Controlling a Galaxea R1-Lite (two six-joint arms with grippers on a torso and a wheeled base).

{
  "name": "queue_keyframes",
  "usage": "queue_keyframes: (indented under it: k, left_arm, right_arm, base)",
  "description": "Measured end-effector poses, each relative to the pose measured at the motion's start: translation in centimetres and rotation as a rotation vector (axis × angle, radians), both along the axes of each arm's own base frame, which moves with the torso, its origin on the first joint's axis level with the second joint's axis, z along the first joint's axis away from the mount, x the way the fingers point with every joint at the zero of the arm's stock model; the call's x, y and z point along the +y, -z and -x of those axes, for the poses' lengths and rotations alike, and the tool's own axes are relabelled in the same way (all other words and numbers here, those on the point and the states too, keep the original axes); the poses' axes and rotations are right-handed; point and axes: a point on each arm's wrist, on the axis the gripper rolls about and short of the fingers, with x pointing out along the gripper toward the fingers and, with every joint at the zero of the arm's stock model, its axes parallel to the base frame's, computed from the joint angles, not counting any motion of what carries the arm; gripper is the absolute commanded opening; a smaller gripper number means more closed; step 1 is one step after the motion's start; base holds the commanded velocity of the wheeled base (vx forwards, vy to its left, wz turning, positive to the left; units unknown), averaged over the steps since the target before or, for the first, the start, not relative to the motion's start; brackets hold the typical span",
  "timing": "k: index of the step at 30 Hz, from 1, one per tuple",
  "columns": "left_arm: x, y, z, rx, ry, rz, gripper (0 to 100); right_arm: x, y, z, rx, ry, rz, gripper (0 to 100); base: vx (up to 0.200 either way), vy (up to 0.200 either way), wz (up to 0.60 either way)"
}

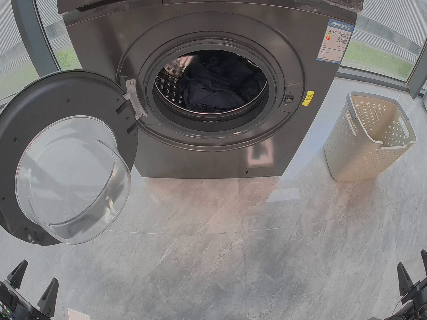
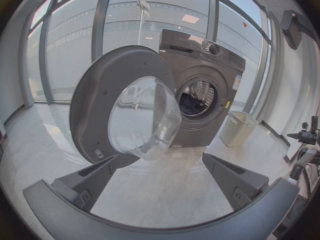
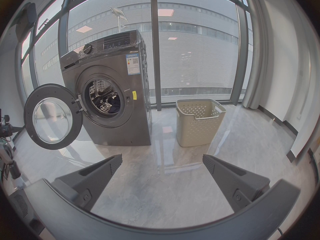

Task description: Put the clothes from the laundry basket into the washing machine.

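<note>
All clothes (image 1: 209, 90) are judged loaded in the washing machine (image 1: 289, 50), laundry basket (image 1: 351, 152) emptied, with left gripper (image 2: 160, 157) and right gripper (image 3: 161, 157) jaws spread wide.

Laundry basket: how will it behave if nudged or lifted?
The laundry basket looks like perforated plastic with nothing visible inside: probably light. On the glossy floor it would likely slide if pushed low. It seems to taper toward the base, so a high push might tip it.

Dark clothes (image 1: 209, 90) are lying inside the drum of the grey washing machine (image 1: 200, 156), its door (image 1: 66, 90) hanging wide open, while the beige laundry basket (image 1: 351, 152) is standing upright near its right side.
</note>
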Motion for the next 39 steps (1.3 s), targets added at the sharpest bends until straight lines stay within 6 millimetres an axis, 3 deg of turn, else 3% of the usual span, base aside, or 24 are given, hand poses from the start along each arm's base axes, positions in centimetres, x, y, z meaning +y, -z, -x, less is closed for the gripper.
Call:
queue_keyframes:
  k: [10, 21, 33, 39]
  left_arm:
    - [0.3, 0.4, 0.7, -0.036, -0.288, -0.043, 100]
    - [-0.3, 1.2, 1.1, -0.035, -0.094, -0.091, 100]
    - [-0.3, 1.3, 1.2, -0.035, -0.106, -0.060, 100]
    - [-0.3, 1.3, 1.2, -0.035, -0.100, -0.076, 100]
  right_arm:
    - [0.1, 0.3, 0.4, -0.026, -0.017, 0.034, 100]
    - [0.2, 0.4, 0.5, -0.028, -0.049, 0.057, 100]
    - [0.2, 0.4, 0.5, -0.028, -0.052, 0.058, 100]
    - [0.2, 0.4, 0.5, -0.028, -0.051, 0.057, 100]
  base:
    - [0.000, 0.000, 0.00]
    - [0.000, 0.055, 0.00]
    - [0.000, 0.200, 0.00]
    - [-0.100, 0.000, 0.00]
